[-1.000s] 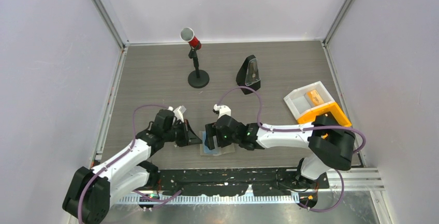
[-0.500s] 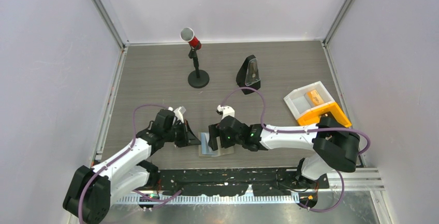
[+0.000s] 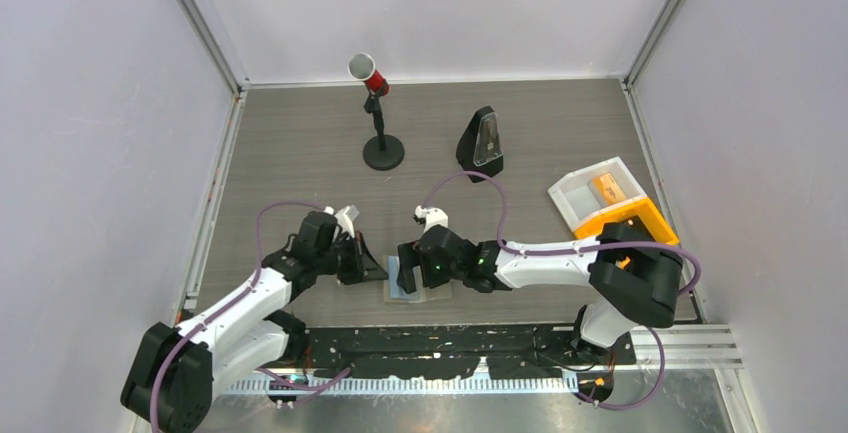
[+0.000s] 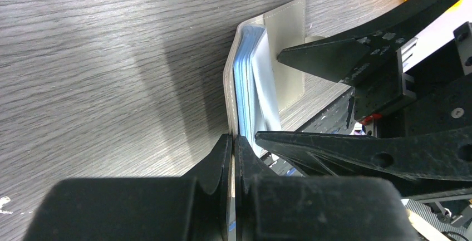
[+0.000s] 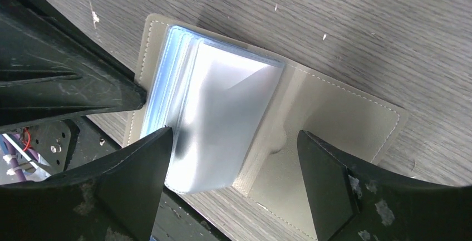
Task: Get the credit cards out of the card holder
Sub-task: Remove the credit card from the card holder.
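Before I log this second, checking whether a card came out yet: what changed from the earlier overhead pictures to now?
The right gripper swung slightly right, then back left over the card holder, jaws open astride its clear sleeves. Nothing has visibly come out of it. The left gripper stayed shut on the holder's left cover. The holder, the black stand and the tray box kept their places.
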Robot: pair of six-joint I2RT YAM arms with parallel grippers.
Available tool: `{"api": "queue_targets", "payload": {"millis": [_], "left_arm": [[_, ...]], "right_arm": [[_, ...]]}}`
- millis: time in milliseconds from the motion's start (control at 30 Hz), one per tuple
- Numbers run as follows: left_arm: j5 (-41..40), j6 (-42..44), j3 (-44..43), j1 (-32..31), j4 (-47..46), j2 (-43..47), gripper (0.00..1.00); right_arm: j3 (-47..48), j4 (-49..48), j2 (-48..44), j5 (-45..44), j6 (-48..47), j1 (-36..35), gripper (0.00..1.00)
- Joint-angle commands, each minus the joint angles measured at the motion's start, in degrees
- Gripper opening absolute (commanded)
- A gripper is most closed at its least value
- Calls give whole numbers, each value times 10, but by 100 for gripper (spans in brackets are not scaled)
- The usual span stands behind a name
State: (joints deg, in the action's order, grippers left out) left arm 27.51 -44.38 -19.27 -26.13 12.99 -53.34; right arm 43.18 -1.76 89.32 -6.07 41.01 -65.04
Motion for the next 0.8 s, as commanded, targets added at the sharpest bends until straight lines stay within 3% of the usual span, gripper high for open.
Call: {"api": "queue_targets", "payload": {"millis": [0, 500, 767], "left_arm": [[8, 1, -11, -1, -2, 11, 0], [11, -5, -8, -1, -7, 12, 0], [10, -5, -9, -1, -10, 1, 0]], "right_arm": [[24, -19, 14, 6, 11, -1, 90], [28, -31, 19, 3, 24, -5, 92], [31, -31, 28, 8, 29, -5, 87]]}}
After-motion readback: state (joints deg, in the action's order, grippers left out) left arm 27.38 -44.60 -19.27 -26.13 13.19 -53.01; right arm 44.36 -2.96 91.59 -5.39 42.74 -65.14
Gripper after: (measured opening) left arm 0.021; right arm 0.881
